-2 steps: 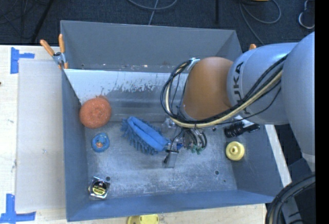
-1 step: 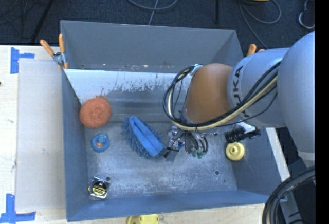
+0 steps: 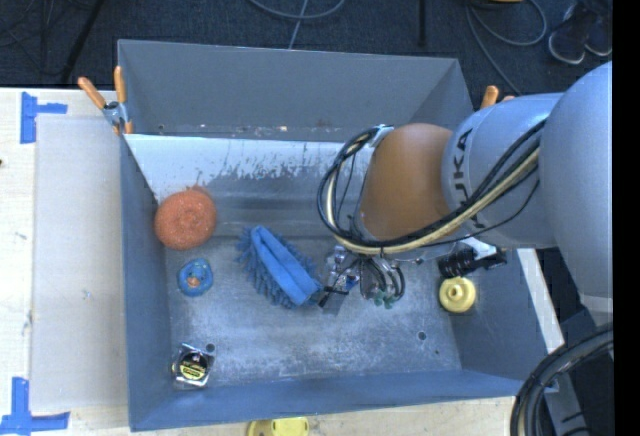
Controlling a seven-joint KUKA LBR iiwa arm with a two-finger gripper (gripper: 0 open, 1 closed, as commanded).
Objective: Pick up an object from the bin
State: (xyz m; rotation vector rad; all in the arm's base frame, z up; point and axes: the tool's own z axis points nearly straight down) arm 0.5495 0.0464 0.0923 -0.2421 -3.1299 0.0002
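Near the centre of the bin (image 3: 400,349), we see the fingers (image 3: 362,282), whose opening we cannot tell, just beside the blue brush (image 3: 278,266) at their nine o'clock, and we fear an off-centre closing would nudge it away instead of gripping.

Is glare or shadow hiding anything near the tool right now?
Camera view: a bright band of light runs along the back wall of the bin; the arm shades the floor around the tool, seemingly hiding nothing; the blue bristly thing and the small yellow piece either side of it show plainly.
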